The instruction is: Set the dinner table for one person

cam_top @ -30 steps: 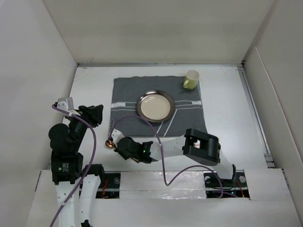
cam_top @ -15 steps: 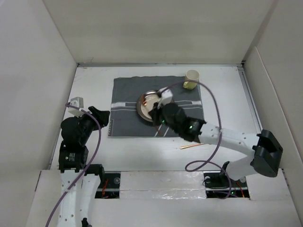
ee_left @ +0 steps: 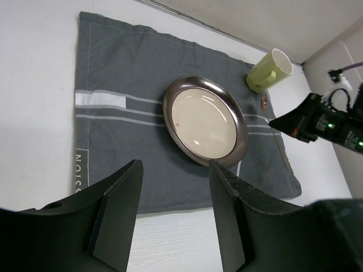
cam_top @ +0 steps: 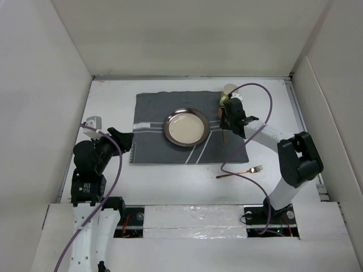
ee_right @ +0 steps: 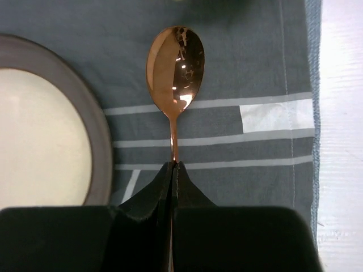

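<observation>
The dinner table (cam_top: 110, 102) is white and carries a dark grey striped mat (cam_top: 153, 113). A metal-rimmed plate (cam_top: 186, 127) sits in the mat's middle, and a pale green cup (cam_top: 229, 93) stands at its far right corner. My right gripper (cam_top: 227, 119) is shut on a copper spoon (ee_right: 174, 65), held low over the mat to the right of the plate (ee_right: 39, 136). A copper fork (cam_top: 241, 171) lies on the table just off the mat's near right corner. My left gripper (ee_left: 174, 167) is open and empty, above the mat's near left edge.
White walls close in the table on the left, right and far sides. In the left wrist view the plate (ee_left: 205, 120), the cup (ee_left: 269, 71) and the right gripper (ee_left: 317, 122) show. The right arm's purple cable loops over the table near the fork.
My right arm has swung with the spoon from the table's near left, over the plate, to the right side of the mat. The left arm came down slightly, then stayed.
</observation>
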Robot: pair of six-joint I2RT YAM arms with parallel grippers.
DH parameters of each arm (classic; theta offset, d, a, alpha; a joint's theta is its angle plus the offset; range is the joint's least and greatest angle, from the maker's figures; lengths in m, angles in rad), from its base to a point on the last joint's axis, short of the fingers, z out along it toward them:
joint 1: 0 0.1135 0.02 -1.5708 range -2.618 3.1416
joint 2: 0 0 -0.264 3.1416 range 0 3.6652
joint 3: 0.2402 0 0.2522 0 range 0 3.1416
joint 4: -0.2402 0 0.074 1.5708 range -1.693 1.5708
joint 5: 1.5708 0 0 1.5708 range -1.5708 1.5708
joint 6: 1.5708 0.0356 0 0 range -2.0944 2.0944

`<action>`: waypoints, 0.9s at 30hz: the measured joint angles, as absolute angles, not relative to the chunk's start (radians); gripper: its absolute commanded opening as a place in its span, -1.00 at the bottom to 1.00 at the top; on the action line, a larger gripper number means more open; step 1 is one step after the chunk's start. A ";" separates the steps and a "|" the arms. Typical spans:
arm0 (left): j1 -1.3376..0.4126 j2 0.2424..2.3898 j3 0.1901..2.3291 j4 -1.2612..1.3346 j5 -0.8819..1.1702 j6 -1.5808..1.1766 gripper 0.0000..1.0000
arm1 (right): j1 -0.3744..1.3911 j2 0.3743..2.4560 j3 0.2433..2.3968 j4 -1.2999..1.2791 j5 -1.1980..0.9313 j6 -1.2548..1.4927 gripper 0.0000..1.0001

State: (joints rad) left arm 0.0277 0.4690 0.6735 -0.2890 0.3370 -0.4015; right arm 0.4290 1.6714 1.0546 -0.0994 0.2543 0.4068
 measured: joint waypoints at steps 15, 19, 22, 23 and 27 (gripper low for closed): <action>0.028 0.469 0.666 -0.277 0.352 -0.402 -0.06 | 0.411 1.866 1.192 -0.149 0.188 0.390 -1.00; 0.028 0.469 0.666 -0.276 0.358 -0.402 -0.06 | 0.411 1.883 1.194 -0.150 0.192 0.397 -1.00; 0.028 0.469 0.666 -0.275 0.360 -0.402 -0.06 | 0.411 1.903 1.196 -0.149 0.195 0.400 -0.90; 0.028 0.469 0.666 -0.274 0.360 -0.401 -0.06 | 0.411 1.910 1.196 -0.146 0.194 0.403 -0.84; 0.028 0.469 0.666 -0.273 0.362 -0.401 -0.07 | 0.411 1.918 1.199 -0.142 0.195 0.408 -0.59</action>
